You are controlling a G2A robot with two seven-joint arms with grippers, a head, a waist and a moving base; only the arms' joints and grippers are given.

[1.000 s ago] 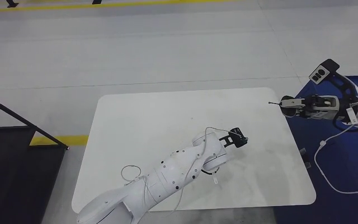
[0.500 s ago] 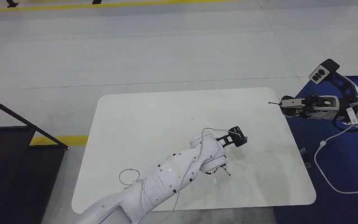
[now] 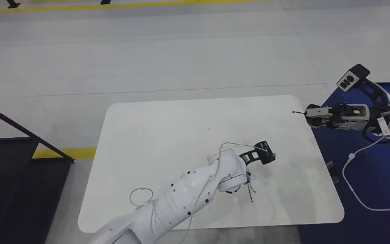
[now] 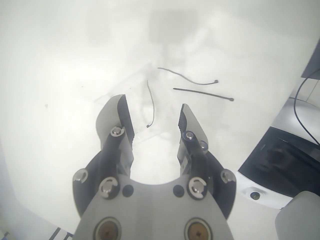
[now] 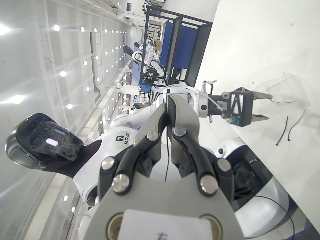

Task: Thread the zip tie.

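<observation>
Shifted rightward, left fingers [image 4: 124,116] gape over a clear bag [image 4: 135,91] (zip tie [image 4: 151,103] inside); right fingers [image 5: 181,116] pinch another tie [image 5: 167,156].

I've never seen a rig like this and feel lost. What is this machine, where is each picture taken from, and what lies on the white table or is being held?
This is a two-armed robot working at a white table. One picture looks down from a camera above its arms. The other two come from a camera on each wrist, so each shows that arm's own gripper up close. The left gripper is open above the table. Below it lie three black zip ties, one of them on or in a clear plastic bag. The right gripper is shut on a thin black strip, probably another zip tie.
</observation>
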